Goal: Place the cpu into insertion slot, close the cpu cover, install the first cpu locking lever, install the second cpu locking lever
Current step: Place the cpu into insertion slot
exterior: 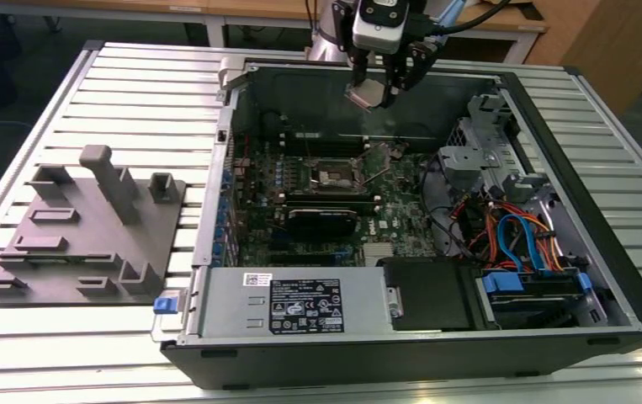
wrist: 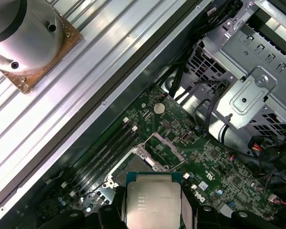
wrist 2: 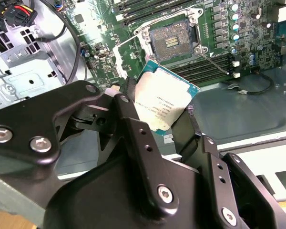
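Cpu (wrist 2: 166, 102) gripped by its edges between my clenched fingers (wrist 2: 127, 98), hanging high over the open computer case (exterior: 411, 366) and well apart from the bare insertion slot (wrist 2: 173, 40), where, I judge, squaring its corners to the socket and descending level will spare the pins.

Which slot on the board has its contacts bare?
The square insertion slot with the silvery rim; the memory slots beside it are long, narrow and black.

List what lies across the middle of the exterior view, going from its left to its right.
grey fixture block → insertion slot → blue and orange cables
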Motion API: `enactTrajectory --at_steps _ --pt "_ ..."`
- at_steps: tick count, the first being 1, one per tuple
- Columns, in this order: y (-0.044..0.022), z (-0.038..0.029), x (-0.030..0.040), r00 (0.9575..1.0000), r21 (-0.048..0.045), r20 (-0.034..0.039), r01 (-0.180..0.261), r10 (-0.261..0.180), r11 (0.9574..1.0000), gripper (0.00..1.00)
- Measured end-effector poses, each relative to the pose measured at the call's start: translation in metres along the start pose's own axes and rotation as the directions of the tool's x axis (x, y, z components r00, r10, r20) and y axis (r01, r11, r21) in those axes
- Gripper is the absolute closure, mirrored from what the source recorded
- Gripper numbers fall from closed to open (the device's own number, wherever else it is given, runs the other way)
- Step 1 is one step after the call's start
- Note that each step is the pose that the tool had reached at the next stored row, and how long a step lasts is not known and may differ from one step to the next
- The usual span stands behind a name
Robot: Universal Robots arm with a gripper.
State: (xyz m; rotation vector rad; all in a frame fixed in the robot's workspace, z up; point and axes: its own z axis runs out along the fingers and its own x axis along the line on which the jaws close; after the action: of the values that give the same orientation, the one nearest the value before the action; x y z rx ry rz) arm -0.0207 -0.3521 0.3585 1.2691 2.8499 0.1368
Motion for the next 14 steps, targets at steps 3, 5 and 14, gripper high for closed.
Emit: enactTrajectory --at_steps 3,5,14 --pt "0.0 0.0 0.0 1.0 -0.0001 0.0002 -0.002 0.002 1.0 0.46" --pt "0.0 0.0 0.0 0.9999 -0.0003 0.0009 -0.011 0.011 0.9999 0.46" --pt "0.0 0.0006 0.0 0.9939 -0.0026 0.0095 -0.11 0.11 0.9939 0.46"
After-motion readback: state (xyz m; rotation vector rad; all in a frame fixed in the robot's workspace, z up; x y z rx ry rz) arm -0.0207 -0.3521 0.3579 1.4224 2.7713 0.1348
